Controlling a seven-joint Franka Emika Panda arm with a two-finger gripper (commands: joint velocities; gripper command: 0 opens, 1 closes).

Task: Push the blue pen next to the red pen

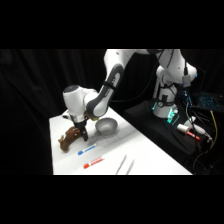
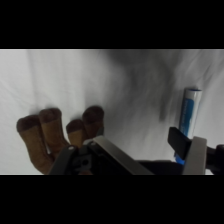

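Two pens lay near the desk's point(image 1: 150, 155) front edge: the blue pen point(image 1: 87, 149) behind the red pen point(image 1: 93, 162). The pincer point(image 1: 81, 131) was parted.

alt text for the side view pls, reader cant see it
A white robot arm reaches down over a white table, its gripper just above the blue pen, beside a brown toy animal. The red pen lies nearer the front edge, a grey bowl behind, silvery tongs at the front.
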